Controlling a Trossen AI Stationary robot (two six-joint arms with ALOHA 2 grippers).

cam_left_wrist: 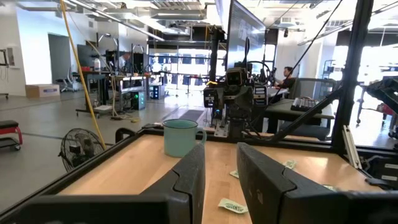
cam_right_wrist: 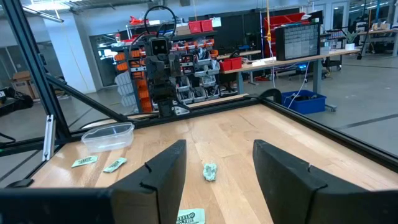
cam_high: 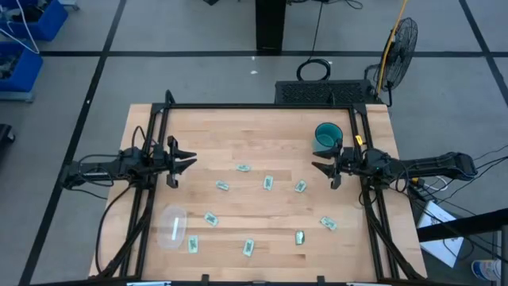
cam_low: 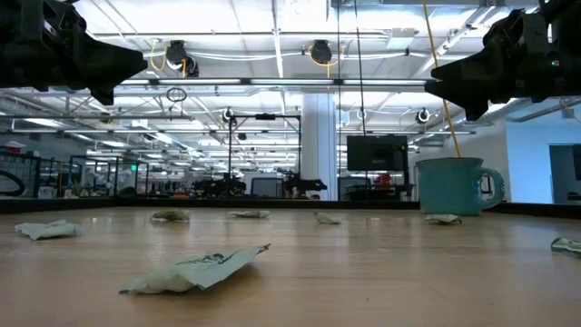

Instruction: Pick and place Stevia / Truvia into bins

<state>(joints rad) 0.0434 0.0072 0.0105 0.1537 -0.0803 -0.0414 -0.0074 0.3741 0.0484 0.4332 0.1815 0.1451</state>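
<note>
Fingers on both arms stand parted with nothing between them, the right pair wider than the left. Taking the overhead view as a clock face, the left gripper [cam_high: 189, 161] hovers at nine o'clock, pointing inward, well clear of the wood. Below it, toward seven o'clock, lies the clear oval bin [cam_high: 172, 225], with nothing visible inside it yet. One Stevia sachet [cam_high: 193, 245] rests just beside the bin's right edge, and another [cam_high: 210, 218] sits a little farther in. The rest are scattered through the middle and lower half of the table [cam_high: 262, 131]: a loose row of four near the centre, one at six o'clock, a crumpled darker one [cam_high: 300, 237] just right of that, and one toward four o'clock. At two o'clock stands the teal cup [cam_high: 327, 135], with the right gripper [cam_high: 319, 168] hovering just below it at three o'clock, aimed at the centre.

No sachet is lifted, so the first pick lies ahead. Judging by reach, the left arm should start with the sachets near the bin. Because they lie flat, the fingers likely need to descend straight down, straddle the short side, press lightly on the wood, then close.
</note>
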